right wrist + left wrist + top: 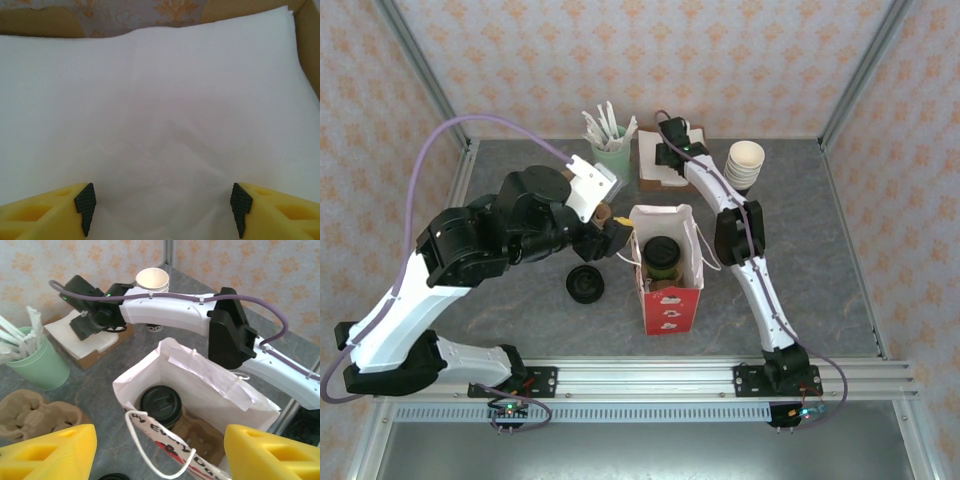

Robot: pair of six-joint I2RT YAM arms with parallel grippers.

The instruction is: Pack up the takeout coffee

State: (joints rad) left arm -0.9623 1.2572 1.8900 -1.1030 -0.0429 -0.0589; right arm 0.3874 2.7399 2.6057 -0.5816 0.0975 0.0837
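The takeout coffee [661, 256], a dark green cup under a black lid [161, 404], stands inside the open red-and-white paper bag [670, 305] at the table's middle. It sits in the bag's back-left part on a brown cardboard insert [202, 436]. My left gripper [613, 240] hovers at the bag's left rim. Its yellow fingers [55, 450] stand wide apart, open, with the bag's white cord handle [150, 450] lying between them, untouched. My right gripper [670, 158] is at the back, over the box of white napkins [160, 115], open with nothing between its pads [85, 202].
A mint-green cup of white stirrers [611, 152] stands at the back left, and a stack of nested cups [745, 163] at the back right. A loose black lid [586, 284] lies left of the bag. A brown cardboard cup carrier [35, 412] lies under my left arm.
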